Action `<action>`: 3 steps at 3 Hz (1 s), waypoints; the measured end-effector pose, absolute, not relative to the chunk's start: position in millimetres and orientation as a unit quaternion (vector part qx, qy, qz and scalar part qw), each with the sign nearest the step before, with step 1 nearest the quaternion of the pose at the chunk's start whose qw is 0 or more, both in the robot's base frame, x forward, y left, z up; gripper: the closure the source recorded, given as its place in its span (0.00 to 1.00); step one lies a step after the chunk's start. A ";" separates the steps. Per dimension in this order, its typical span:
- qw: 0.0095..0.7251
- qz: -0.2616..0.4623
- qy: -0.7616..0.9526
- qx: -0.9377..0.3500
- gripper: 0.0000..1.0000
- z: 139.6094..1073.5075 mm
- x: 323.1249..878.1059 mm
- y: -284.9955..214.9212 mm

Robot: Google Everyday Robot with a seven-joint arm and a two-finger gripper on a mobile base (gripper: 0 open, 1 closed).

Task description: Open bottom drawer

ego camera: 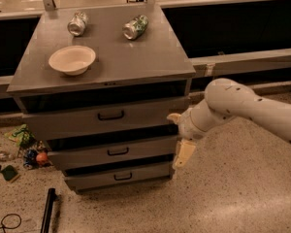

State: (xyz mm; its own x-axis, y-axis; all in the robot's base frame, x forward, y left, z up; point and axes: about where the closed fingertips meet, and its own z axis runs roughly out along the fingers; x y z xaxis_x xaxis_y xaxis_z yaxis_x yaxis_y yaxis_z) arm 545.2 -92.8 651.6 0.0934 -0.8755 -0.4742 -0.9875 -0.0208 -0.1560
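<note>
Bottom drawer (94, 180), the lowest and shallowest grey front of the cabinet (150, 62), lies below and to the left of the gripper (183, 152). Its small black loop handle (122, 176) is lower still and well off to the gripper's left, and nothing is touching it. We see a dark slot above the drawer's front.

The white arm (262, 113) comes in from the right edge, rises leftward to a rounded joint, then bends down and left into the wrist. From there the gripper hangs pointing at the floor, just beside the cabinet's right front corner, about level with the middle drawer (82, 155). It is fully open, but we cannot tell whether it touches the cabinet edge. We see nothing held in it.

The top drawer (63, 123) sits to the gripper's upper left. On the cabinet top, well above and to the left of the gripper, stand a pale bowl (72, 59) and two cans lying on their sides (77, 23) (136, 26). Some small clutter (19, 147) lies on the floor far to the gripper's left.
</note>
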 end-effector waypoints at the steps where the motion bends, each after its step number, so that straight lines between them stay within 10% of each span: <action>1: 0.224 0.146 0.656 -0.706 0.00 587.6 570.3 -73.6; 3: 0.205 0.200 0.652 -0.702 0.00 473.9 570.7 -58.4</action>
State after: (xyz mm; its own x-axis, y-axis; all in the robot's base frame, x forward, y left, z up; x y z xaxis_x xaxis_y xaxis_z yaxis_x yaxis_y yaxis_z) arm 570.7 -58.4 473.9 0.0688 -0.8333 -0.5485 -0.9976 -0.0643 -0.0275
